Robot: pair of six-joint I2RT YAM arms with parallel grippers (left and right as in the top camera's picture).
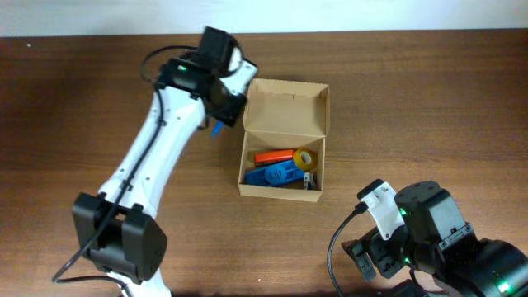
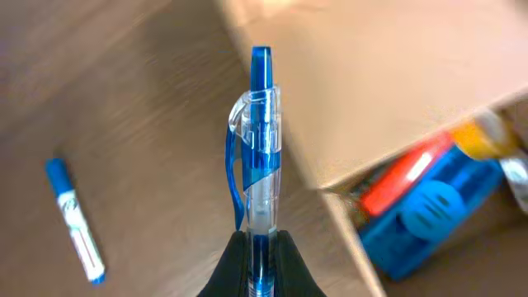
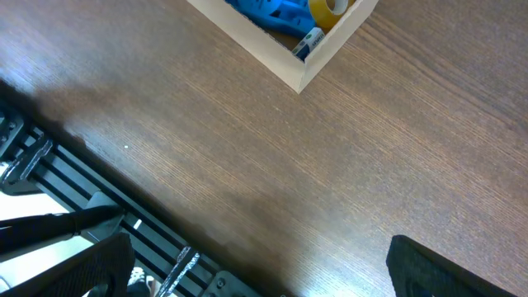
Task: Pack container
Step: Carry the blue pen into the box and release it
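Blue pen (image 2: 257,157) in left claw (image 2: 261,244) beside container (image 1: 279,192)

A: Where does the blue pen (image 2: 260,148) end?
B: Just below the fingers (image 2: 229,271) of the left gripper (image 2: 261,243); its lower end sticks out there. The cardboard box (image 3: 285,66) runs off the right wrist view's top edge.

Box open on top, walled at the sides
The box (image 1: 283,140) can be entered from above; its raised lid (image 1: 289,106) blocks the far side, and stationery (image 1: 276,173) covers the near floor. The left gripper (image 2: 261,252), pinching a pen (image 2: 258,148), hangs outside the left wall. A marker (image 2: 75,221) lies on the table (image 1: 82,107). Bare wood lies under the wide-spread right gripper (image 3: 256,235).
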